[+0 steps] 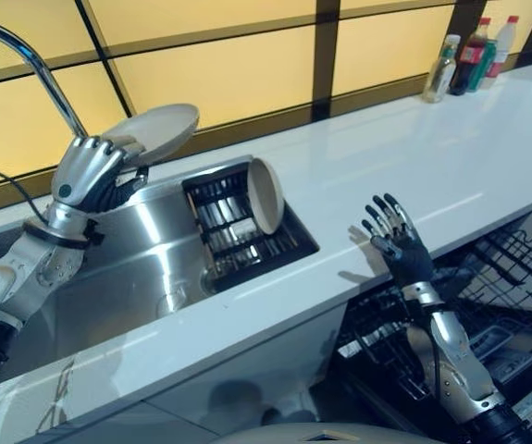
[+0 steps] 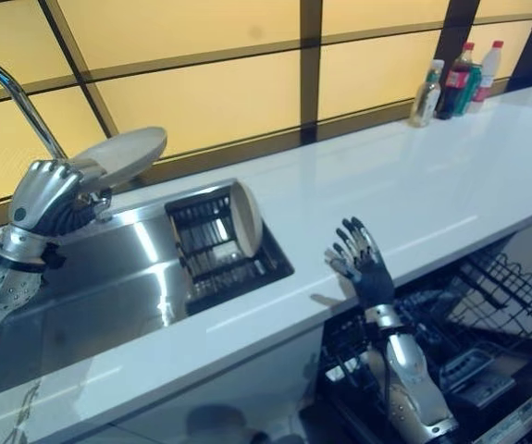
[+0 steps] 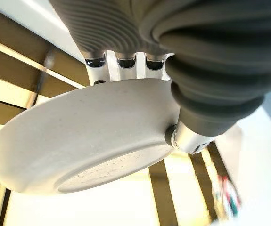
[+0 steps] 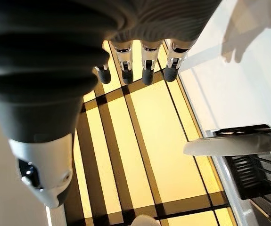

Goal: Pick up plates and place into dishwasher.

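Observation:
My left hand [image 1: 88,171] is raised over the steel sink [image 1: 136,250], shut on the rim of a pale grey plate [image 1: 159,129] that it holds tilted in the air. The left wrist view shows that plate [image 3: 83,136] from below, pinched between fingers [image 3: 126,63] and thumb. A second plate [image 1: 266,194] stands on edge in the black rack [image 1: 238,231] inside the sink. My right hand [image 1: 397,242] hovers open, fingers spread upward, at the counter's front edge above the open dishwasher rack [image 1: 497,296].
A curved tap [image 1: 34,60] rises behind the left hand. Several bottles [image 1: 474,55] stand at the far right of the white counter [image 1: 414,148]. The dishwasher's dark wire basket [image 2: 488,296] sticks out below the counter at the right.

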{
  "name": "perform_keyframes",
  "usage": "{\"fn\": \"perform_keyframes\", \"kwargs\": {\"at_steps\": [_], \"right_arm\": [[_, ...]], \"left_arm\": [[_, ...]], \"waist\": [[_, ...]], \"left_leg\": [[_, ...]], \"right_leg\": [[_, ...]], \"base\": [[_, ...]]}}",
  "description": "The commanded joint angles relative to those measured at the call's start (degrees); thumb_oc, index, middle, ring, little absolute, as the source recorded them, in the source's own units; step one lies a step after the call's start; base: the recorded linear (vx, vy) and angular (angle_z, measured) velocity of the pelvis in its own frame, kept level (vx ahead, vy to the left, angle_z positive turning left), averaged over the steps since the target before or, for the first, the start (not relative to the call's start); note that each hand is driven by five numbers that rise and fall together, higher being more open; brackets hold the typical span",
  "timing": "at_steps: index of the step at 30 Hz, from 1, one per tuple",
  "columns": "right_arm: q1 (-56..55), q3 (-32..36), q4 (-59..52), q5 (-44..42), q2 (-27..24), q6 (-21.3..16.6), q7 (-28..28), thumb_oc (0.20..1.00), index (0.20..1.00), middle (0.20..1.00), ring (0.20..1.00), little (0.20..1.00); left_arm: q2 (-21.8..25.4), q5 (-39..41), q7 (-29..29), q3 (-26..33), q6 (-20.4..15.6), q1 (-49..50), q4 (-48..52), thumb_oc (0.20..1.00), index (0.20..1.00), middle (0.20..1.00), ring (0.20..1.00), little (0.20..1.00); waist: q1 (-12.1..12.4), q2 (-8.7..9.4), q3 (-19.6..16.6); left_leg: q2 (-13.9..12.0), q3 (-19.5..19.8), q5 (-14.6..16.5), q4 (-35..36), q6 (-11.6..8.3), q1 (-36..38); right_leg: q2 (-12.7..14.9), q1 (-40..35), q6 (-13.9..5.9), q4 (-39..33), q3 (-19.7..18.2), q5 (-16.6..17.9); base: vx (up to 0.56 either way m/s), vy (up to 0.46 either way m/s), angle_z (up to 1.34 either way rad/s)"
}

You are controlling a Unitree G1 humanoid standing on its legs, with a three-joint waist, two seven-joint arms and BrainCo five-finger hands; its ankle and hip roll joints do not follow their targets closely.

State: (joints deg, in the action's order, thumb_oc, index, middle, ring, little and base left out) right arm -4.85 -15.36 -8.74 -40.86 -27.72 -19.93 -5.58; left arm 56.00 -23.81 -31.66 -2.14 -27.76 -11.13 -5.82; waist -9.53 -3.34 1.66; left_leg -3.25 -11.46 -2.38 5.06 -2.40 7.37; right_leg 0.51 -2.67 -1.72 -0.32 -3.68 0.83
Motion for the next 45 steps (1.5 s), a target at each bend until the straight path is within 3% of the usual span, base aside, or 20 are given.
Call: {"fn": "perform_keyframes", "kwargs": {"at_steps": [1,5,9,12,14,15,17,20,24,29,32,38,42,45], "right_arm": [[0.51,3.19,-5.38,3.53,2.34,-3.91,0.24,1.000,1.000,1.000,1.000,1.000],[1.33,5.44,-5.66,4.61,3.51,-4.99,0.93,1.000,1.000,1.000,1.000,1.000],[2.68,6.50,-6.45,3.40,4.59,-4.17,3.45,1.000,1.000,1.000,1.000,1.000],[4.09,5.44,-5.41,3.23,6.46,-3.08,5.62,1.000,1.000,1.000,1.000,1.000],[4.97,4.45,-4.83,-1.38,7.42,-1.63,8.55,1.000,1.000,1.000,1.000,1.000],[5.21,3.19,-4.92,-7.58,9.28,1.63,12.93,1.000,1.000,1.000,1.000,1.000],[5.18,1.28,-4.41,-11.53,11.00,4.59,14.88,1.000,1.000,1.000,1.000,1.000],[6.43,-1.18,-3.39,-11.11,11.07,5.34,13.15,1.000,1.000,1.000,1.000,1.000],[6.83,-2.49,-2.85,-11.78,11.91,7.29,14.77,1.000,1.000,1.000,1.000,1.000],[7.46,-4.16,-5.72,-13.09,11.79,9.02,16.10,1.000,1.000,1.000,1.000,1.000],[7.39,-3.53,-6.54,-14.33,11.45,8.61,17.57,1.000,1.000,1.000,1.000,1.000],[9.47,-3.30,-8.32,-18.31,11.38,11.36,19.28,1.000,1.000,1.000,1.000,1.000],[10.38,-2.64,-9.50,-25.40,11.20,20.27,18.15,1.000,1.000,1.000,1.000,1.000],[10.94,-2.66,-9.62,-29.08,10.98,22.97,18.52,1.000,1.000,1.000,1.000,1.000]], "left_arm": [[-5.99,17.97,8.78,6.61,-4.98,-0.12,8.10,0.200,0.200,0.200,0.200,0.200],[-13.22,28.95,17.81,7.94,-6.88,2.36,13.47,0.200,0.200,0.200,0.200,0.200],[-19.94,47.52,28.13,5.30,-4.53,1.15,13.18,0.200,0.200,0.200,0.200,0.200],[-29.05,62.19,37.60,2.65,0.29,1.82,15.84,0.200,0.200,0.200,0.200,0.200],[-33.08,69.01,41.09,1.07,2.72,2.25,16.33,0.200,0.200,0.200,0.200,0.200],[-36.09,73.62,43.33,-1.05,4.67,2.45,16.52,0.200,0.200,0.200,0.200,0.200],[-38.13,77.71,44.35,-3.27,6.42,2.59,16.10,0.200,0.200,0.200,0.200,0.200],[-38.62,82.58,45.51,-6.65,6.82,2.19,15.64,0.200,0.200,0.200,0.200,0.200],[-40.10,94.16,51.09,-7.98,11.56,3.57,16.36,0.200,0.200,0.200,0.200,0.200],[-39.61,90.91,49.77,-10.58,11.54,5.44,16.41,0.200,0.200,0.200,0.200,0.200],[-39.13,90.50,50.92,-10.11,12.40,6.32,15.86,0.200,0.200,0.200,0.200,0.200],[-39.53,91.61,52.72,-11.11,13.98,6.67,13.63,0.200,0.200,0.200,0.200,0.200],[-39.51,90.78,55.26,-12.56,13.37,6.84,12.62,0.200,0.200,0.200,0.200,0.200],[-39.20,91.06,57.07,-13.21,13.03,6.78,12.00,0.200,0.200,0.200,0.200,0.200]], "waist": [[0.68,2.27,-1.83],[1.09,2.62,-1.80],[0.99,2.74,-1.86],[1.41,2.88,-2.05],[1.65,2.86,-2.04],[1.73,2.93,-1.95],[1.86,2.97,-1.87],[2.01,2.96,-1.77],[2.14,2.83,-1.94],[2.21,2.79,-1.81],[2.51,2.86,-1.83],[3.11,3.31,-1.99],[3.44,3.68,-2.14],[3.62,3.91,-2.29]], "left_leg": [[0.34,4.14,3.15,-0.70,0.72,-2.39],[0.48,4.63,3.46,-0.60,0.76,-2.40],[0.56,4.80,3.66,-0.46,0.89,-2.43],[0.46,5.10,3.68,-0.53,0.78,-2.61],[0.39,5.14,3.71,-0.59,0.75,-2.60],[0.44,5.15,3.77,-0.80,0.79,-2.67],[0.48,5.12,3.89,-1.05,0.83,-2.71],[0.67,4.68,4.11,-1.33,1.21,-2.73],[0.80,4.36,4.35,-1.44,1.42,-2.82],[0.76,3.68,4.61,-1.80,1.66,-2.77],[0.82,3.75,4.78,-1.82,1.83,-2.81],[0.99,4.19,4.94,-1.90,1.88,-2.88],[1.11,4.53,5.14,-2.08,1.95,-3.07],[1.06,4.70,5.10,-1.92,1.99,-3.00]], "right_leg": [[4.20,1.87,-7.22,0.43,1.06,-0.40],[4.21,1.83,-6.98,0.29,1.22,-0.40],[4.27,1.87,-6.86,0.00,1.05,-0.26],[4.30,1.96,-6.67,-0.16,1.06,-0.01],[4.32,1.95,-6.56,-0.20,1.13,0.11],[4.36,2.03,-6.53,-0.14,1.13,0.19],[4.52,2.10,-6.58,-0.06,1.23,0.26],[4.81,2.17,-6.66,-0.35,1.38,0.57],[4.98,2.40,-6.72,-0.46,1.30,0.80],[5.10,2.61,-6.80,-0.09,1.05,0.75],[5.10,2.64,-6.76,0.07,1.07,0.53],[5.17,2.46,-6.74,-0.35,1.24,0.84],[5.24,2.54,-6.78,-0.16,1.25,0.76],[5.20,2.60,-6.79,0.05,1.44,0.70]], "base": [[-0.06,-0.004,0.09],[-0.07,0.002,0.09],[-0.06,0.006,0.02],[-0.04,0.000,0.03],[-0.04,-0.002,0.03],[-0.04,-0.004,0.00],[-0.04,-0.001,-0.01],[-0.01,0.002,0.00],[0.00,0.000,0.00],[0.00,0.000,0.00],[0.00,0.000,0.00],[0.00,0.000,0.00],[0.01,-0.011,0.02],[0.01,-0.018,0.04]]}}
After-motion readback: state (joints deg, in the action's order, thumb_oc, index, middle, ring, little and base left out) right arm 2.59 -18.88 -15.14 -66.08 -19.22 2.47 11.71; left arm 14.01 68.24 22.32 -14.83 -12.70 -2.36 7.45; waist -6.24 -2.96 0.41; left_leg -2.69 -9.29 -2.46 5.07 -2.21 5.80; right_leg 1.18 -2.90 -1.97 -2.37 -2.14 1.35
